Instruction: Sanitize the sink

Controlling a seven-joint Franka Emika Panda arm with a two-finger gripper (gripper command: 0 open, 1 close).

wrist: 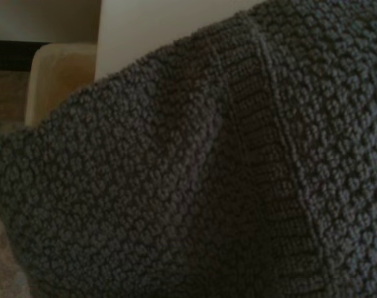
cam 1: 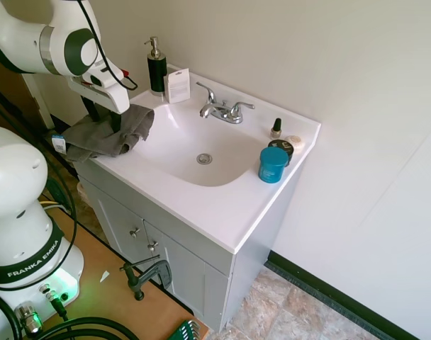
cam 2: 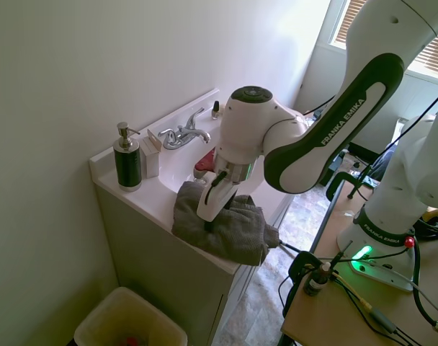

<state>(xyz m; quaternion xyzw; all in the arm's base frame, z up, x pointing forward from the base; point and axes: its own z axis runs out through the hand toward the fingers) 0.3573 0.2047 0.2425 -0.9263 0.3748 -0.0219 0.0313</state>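
We see the sink (cam 1: 214,164), a glossy white vanity top with an oval basin, drain and chrome faucet (cam 1: 223,109), set against the wall, and a grey knitted cloth (cam 1: 108,133) draped over its corner edge. The gripper (cam 1: 105,120) is pressed down into that cloth, though we cannot tell how its fingers stand. Only the first exterior view shows the teal jar (cam 1: 273,164) beside the basin; only the second and the wrist view show the bin (cam 2: 130,326) on the floor, while the soap dispenser (cam 2: 127,158) appears in both exterior views.

A grey cloth (cam 1: 105,133) drapes over the sink (cam 1: 201,205) top's corner under the gripper (cam 1: 102,113). A soap pump (cam 1: 157,67) stands behind; a teal jar (cam 1: 273,164) sits by the basin.
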